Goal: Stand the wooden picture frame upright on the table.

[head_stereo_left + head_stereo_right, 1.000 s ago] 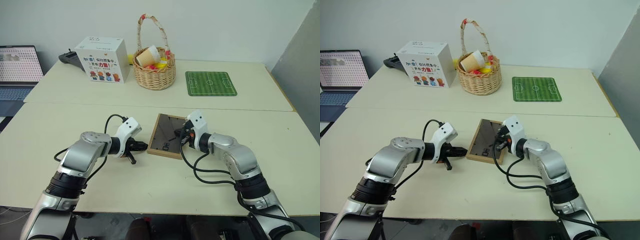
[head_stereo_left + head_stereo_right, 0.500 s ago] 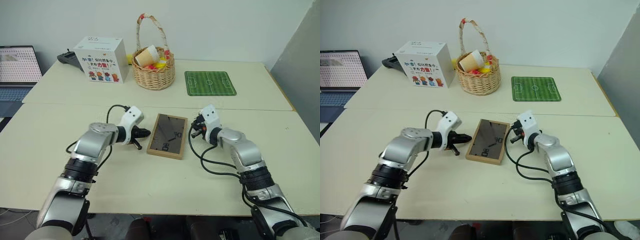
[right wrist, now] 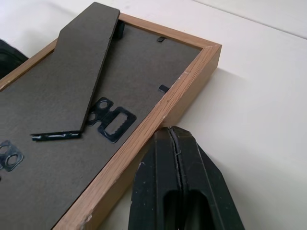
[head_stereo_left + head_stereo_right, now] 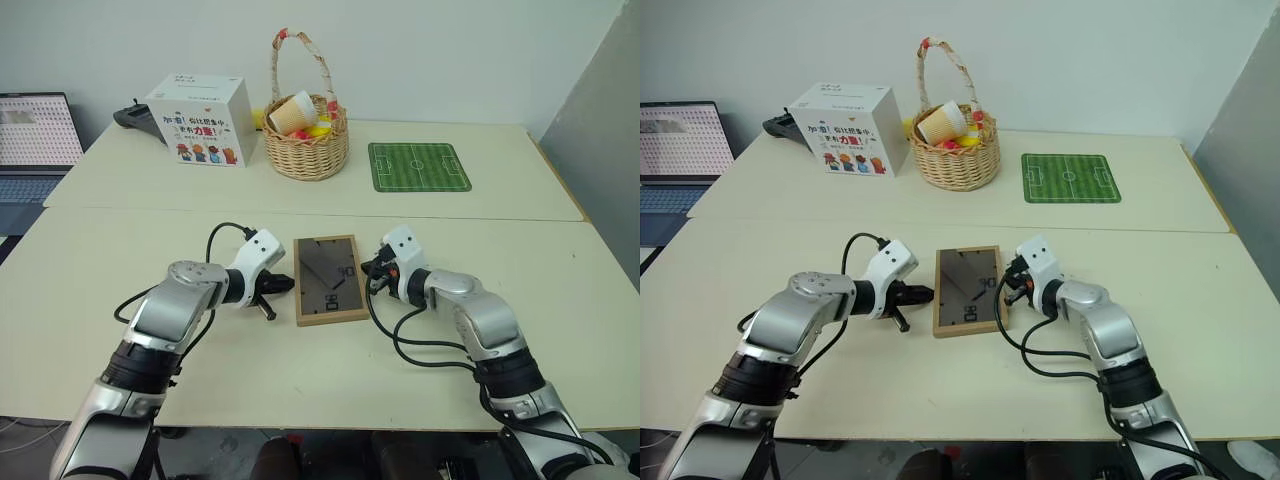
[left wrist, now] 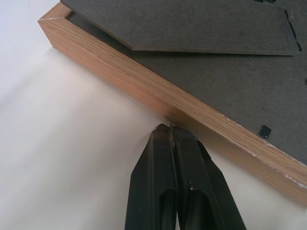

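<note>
The wooden picture frame [image 4: 327, 280] is edged in light, grained wood; its back panel is matt dark board, slightly fibrous, with small black metal hangers. The desk [image 4: 300, 380] is seen as a smooth, pale, faintly sheened surface. Both the left pincer [image 5: 173, 139] and the right pincer [image 3: 173, 136] are made of smooth black plastic. At twelve o'clock a woven wicker basket [image 4: 308, 145] is seen.

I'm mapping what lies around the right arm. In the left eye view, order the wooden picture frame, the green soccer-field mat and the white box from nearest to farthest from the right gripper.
1. wooden picture frame: flat, back up, right beside the right gripper.
2. green soccer-field mat: beyond it, on the far table.
3. white box: far left, beside the basket.
</note>
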Available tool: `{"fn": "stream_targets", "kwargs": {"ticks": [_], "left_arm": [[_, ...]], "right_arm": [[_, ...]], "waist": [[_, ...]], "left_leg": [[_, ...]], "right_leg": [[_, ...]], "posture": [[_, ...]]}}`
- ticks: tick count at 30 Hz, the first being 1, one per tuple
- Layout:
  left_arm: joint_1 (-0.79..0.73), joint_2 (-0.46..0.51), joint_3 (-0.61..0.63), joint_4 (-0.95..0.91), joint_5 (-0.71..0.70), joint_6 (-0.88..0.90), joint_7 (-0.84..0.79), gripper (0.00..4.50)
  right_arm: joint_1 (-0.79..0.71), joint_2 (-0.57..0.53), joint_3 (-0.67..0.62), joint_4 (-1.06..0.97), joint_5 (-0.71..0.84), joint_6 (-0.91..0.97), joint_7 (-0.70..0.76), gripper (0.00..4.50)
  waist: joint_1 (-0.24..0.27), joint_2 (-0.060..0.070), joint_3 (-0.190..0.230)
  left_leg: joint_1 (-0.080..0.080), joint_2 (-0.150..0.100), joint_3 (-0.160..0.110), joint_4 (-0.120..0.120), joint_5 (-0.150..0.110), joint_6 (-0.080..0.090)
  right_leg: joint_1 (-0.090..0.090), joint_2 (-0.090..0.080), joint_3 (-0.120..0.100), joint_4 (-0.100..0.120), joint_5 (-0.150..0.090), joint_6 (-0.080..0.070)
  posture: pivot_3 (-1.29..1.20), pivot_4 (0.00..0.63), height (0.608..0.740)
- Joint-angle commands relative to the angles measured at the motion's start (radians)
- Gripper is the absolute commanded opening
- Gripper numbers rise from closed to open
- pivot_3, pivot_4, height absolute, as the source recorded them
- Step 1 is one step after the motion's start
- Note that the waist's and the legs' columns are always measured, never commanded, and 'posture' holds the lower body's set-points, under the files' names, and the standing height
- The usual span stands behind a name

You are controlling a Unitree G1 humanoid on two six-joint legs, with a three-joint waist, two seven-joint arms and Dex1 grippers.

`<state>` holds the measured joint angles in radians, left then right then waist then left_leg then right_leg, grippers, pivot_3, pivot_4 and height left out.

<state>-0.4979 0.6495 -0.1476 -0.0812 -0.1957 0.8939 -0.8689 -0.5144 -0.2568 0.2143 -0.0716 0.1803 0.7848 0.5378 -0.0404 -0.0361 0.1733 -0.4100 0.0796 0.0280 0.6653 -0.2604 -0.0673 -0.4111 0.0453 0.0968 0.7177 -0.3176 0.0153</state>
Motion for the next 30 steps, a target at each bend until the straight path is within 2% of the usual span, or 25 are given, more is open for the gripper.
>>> {"fn": "stream_targets", "kwargs": {"ticks": [1, 8, 11, 15, 17, 19, 21, 23, 27, 30], "left_arm": [[0.043, 0.029, 0.034, -0.117, -0.052, 0.086, 0.004, 0.07], [0.108, 0.089, 0.083, -0.184, -0.084, 0.140, 0.024, 0.07], [0.144, 0.126, 0.088, -0.182, -0.084, 0.108, 0.018, 0.07], [0.209, 0.147, 0.161, -0.190, -0.170, 0.098, -0.038, 0.07], [0.238, 0.113, 0.301, -0.216, -0.354, 0.167, -0.122, 0.42], [0.259, 0.147, 0.373, -0.185, -0.462, 0.261, -0.191, 0.77], [0.278, 0.201, 0.377, -0.155, -0.503, 0.293, -0.243, 1.16], [0.250, 0.216, 0.392, -0.095, -0.565, 0.385, -0.251, 1.61], [0.204, 0.215, 0.391, -0.007, -0.637, 0.516, -0.237, 2.49], [0.181, 0.174, 0.398, 0.052, -0.659, 0.583, -0.187, 3.13]], "right_arm": [[0.029, -0.002, 0.034, -0.126, 0.046, 0.045, 0.040, 0.00], [0.063, -0.040, 0.050, -0.197, 0.087, 0.101, 0.091, 0.00], [0.061, -0.064, 0.039, -0.181, 0.084, 0.097, 0.094, 0.00], [0.052, -0.110, 0.039, -0.126, 0.052, 0.043, 0.096, 0.00], [0.046, -0.126, 0.033, -0.090, 0.045, 0.016, 0.102, 0.00], [0.035, -0.131, 0.026, -0.061, 0.044, -0.005, 0.106, 0.00], [0.029, -0.132, 0.027, -0.037, 0.040, -0.025, 0.112, 0.00], [0.026, -0.130, 0.034, -0.023, 0.035, -0.042, 0.118, 0.00], [0.023, -0.126, 0.040, -0.020, 0.037, -0.049, 0.127, 0.00], [0.023, -0.123, 0.048, -0.030, 0.038, -0.049, 0.131, 0.00]], "waist": [[-0.002, 0.000, 0.000], [-0.006, 0.000, 0.000], [-0.007, 0.000, 0.000], [-0.009, 0.000, 0.000], [-0.012, 0.000, 0.000], [-0.013, -0.001, 0.000], [-0.016, -0.001, 0.000], [-0.017, 0.000, 0.000], [-0.016, -0.001, 0.000], [-0.016, 0.000, 0.000]], "left_leg": [[0.000, 0.000, 0.000, 0.000, 0.000, 0.000], [0.000, 0.000, -0.001, 0.000, 0.000, 0.000], [0.000, 0.000, -0.001, 0.000, 0.000, 0.000], [0.001, 0.000, 0.000, 0.000, 0.000, 0.000], [0.001, 0.000, 0.000, 0.000, 0.000, 0.000], [0.001, 0.000, 0.000, 0.000, 0.000, 0.000], [0.001, 0.000, 0.000, 0.000, 0.000, 0.000], [0.001, 0.000, -0.001, 0.000, 0.000, 0.000], [0.002, 0.000, -0.001, 0.000, 0.000, 0.000], [0.002, 0.000, -0.001, -0.001, 0.000, 0.001]], "right_leg": [[0.000, 0.000, 0.000, 0.000, 0.000, 0.000], [0.000, 0.001, 0.000, 0.000, 0.000, 0.000], [0.000, 0.001, 0.000, 0.000, 0.000, 0.000], [0.000, 0.001, 0.000, 0.000, 0.000, 0.000], [0.000, 0.001, 0.000, 0.000, 0.000, 0.000], [0.000, 0.001, -0.001, 0.000, 0.000, 0.000], [0.000, 0.001, -0.001, 0.000, 0.000, 0.000], [0.000, 0.001, -0.001, 0.000, 0.000, 0.000], [0.001, 0.001, -0.003, -0.001, 0.000, 0.000], [0.001, 0.001, -0.002, -0.001, 0.000, 0.000]], "posture": [[0.00, 0.150, 0.740], [0.00, 0.150, 0.740], [0.00, 0.150, 0.740], [0.00, 0.150, 0.740], [0.00, 0.150, 0.740], [0.00, 0.150, 0.740], [0.00, 0.150, 0.740], [0.00, 0.150, 0.740], [0.00, 0.150, 0.740], [0.00, 0.150, 0.740]]}}
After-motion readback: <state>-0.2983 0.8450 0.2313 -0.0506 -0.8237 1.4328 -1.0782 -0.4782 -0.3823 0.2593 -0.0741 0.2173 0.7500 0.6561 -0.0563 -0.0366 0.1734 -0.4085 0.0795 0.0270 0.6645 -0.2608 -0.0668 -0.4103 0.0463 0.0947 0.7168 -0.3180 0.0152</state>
